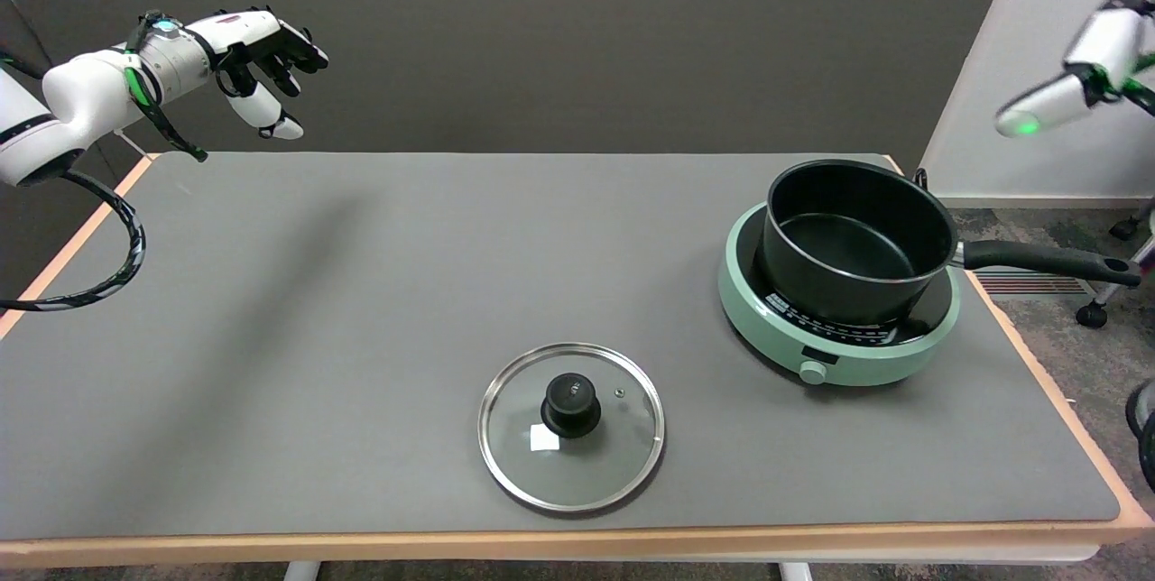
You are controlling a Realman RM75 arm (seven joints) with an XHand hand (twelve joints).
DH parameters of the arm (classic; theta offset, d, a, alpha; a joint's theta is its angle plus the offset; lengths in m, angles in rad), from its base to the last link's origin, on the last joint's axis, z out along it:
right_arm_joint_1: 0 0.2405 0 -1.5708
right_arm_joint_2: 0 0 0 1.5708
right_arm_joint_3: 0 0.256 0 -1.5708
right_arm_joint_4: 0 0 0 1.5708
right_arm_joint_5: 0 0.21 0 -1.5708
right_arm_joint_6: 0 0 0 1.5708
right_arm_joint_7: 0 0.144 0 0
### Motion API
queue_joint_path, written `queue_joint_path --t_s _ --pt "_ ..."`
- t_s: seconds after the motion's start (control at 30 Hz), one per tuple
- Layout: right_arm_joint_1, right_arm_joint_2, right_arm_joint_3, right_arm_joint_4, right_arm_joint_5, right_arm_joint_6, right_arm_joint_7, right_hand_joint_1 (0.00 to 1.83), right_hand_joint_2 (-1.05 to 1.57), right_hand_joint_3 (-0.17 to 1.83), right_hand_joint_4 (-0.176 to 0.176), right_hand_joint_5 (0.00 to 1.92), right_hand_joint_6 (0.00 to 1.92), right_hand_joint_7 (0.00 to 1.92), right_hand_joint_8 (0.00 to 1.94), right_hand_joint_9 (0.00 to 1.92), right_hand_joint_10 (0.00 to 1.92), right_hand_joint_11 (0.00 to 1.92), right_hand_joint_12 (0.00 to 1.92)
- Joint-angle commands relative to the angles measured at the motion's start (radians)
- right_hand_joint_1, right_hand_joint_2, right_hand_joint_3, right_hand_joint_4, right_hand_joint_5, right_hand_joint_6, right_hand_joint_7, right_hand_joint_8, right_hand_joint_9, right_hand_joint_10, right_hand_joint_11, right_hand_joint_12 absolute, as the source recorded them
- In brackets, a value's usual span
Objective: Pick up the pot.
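Observation:
A black pot (857, 238) stands upright and uncovered on a green round cooker (839, 355) at the table's right side. Its long black handle (1047, 261) points right, out past the table's edge. The inside of the pot looks bare. Part of my right hand (1083, 67), white with a green light, shows at the upper right, high above and to the right of the handle. The rest of the right hand is out of the picture.
A glass lid (571, 426) with a black knob lies flat on the grey table mat (316, 337) near the front edge, left of the cooker. The idle left hand (262, 58) hangs in the air at the upper left. Chair wheels stand on the floor at right.

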Motion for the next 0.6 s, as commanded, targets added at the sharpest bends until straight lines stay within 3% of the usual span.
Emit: queue_joint_path --t_s 0.03,0.27,0.6 --pt "-0.206 -0.272 0.416 0.001 0.348 -0.246 -0.357 1.32 -1.05 0.82 -0.096 0.03 0.03 0.03 0.03 0.03 0.03 0.03 0.03" --pt "-0.309 -0.345 0.436 -0.001 0.651 -0.377 -0.629 1.32 -1.05 0.82 -0.176 0.02 0.02 0.02 0.02 0.02 0.02 0.02 0.02" --pt "-0.392 -0.389 0.334 0.004 0.717 -0.476 -0.73 1.34 -1.04 0.8 -0.176 0.03 0.03 0.03 0.03 0.03 0.03 0.03 0.03"
